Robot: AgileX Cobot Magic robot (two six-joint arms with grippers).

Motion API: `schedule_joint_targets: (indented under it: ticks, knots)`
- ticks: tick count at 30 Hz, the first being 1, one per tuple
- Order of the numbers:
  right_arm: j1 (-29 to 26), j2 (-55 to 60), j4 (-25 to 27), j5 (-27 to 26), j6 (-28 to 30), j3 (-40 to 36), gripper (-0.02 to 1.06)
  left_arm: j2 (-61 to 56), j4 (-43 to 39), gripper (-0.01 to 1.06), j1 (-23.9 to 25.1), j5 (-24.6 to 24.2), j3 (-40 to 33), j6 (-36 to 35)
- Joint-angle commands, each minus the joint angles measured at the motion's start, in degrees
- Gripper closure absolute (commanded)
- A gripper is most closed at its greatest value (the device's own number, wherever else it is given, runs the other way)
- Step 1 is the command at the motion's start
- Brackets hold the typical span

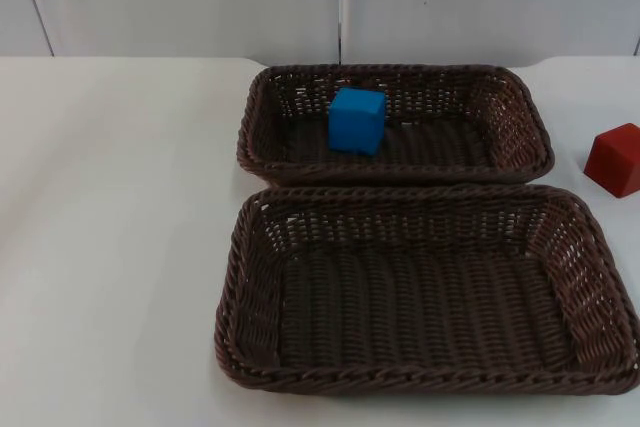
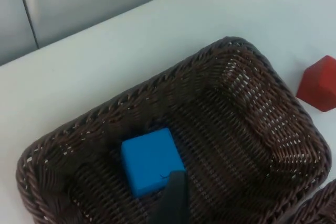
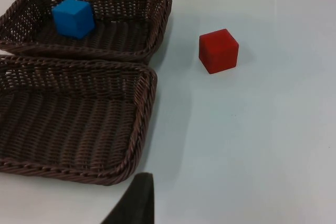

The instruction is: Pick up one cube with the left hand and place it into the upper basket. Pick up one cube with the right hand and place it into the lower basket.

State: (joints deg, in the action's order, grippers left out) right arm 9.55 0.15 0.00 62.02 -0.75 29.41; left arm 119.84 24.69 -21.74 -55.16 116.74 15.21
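— What do we see of the left hand [image 2: 170,203]?
— One black fingertip, above the upper basket [image 1: 395,125] and near the blue cube [image 1: 357,120]; it does not touch it, and we cannot tell how far the hand is open.
— And the right hand [image 3: 137,200]?
— A dark fingertip over the white bench [image 1: 120,247], beside the lower basket [image 1: 425,287]; we cannot tell its opening either, and we see nothing held.
— The cubes?
— The blue cube sits inside the upper basket, toward its left half. The red cube [image 1: 614,159] stands on the bench, to the right of the upper basket and apart from it. Both baskets are dark brown wicker, their long sides touching.
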Motion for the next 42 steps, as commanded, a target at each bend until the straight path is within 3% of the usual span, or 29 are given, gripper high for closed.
schedule_joint_targets:
  ticks: [1,9,17,22,42]
  knots:
    - [-0.33,-0.15,0.0,-0.19,-0.09,0.11,-0.01,-1.71,-0.35,0.25,-0.14,-0.14,-0.94,-0.49]
    - [-0.33,-0.15,0.0,-0.19,-0.09,0.11,-0.01,-7.77,-1.84,0.25,-0.14,4.56,-10.28,-0.49]
    - [-0.33,-0.15,0.0,-0.19,-0.09,0.11,-0.01,-19.6,-1.84,0.25,-0.14,15.81,-28.21,-0.49]
    - [-0.33,-0.15,0.0,-0.19,-0.09,0.11,-0.01,-26.91,-3.28,0.25,-0.14,20.42,-37.79,-0.49]
    - [-0.33,-0.15,0.0,-0.19,0.32,0.11,-0.01,-48.56,-4.19,0.25,-0.14,25.75,-60.25,-0.68]
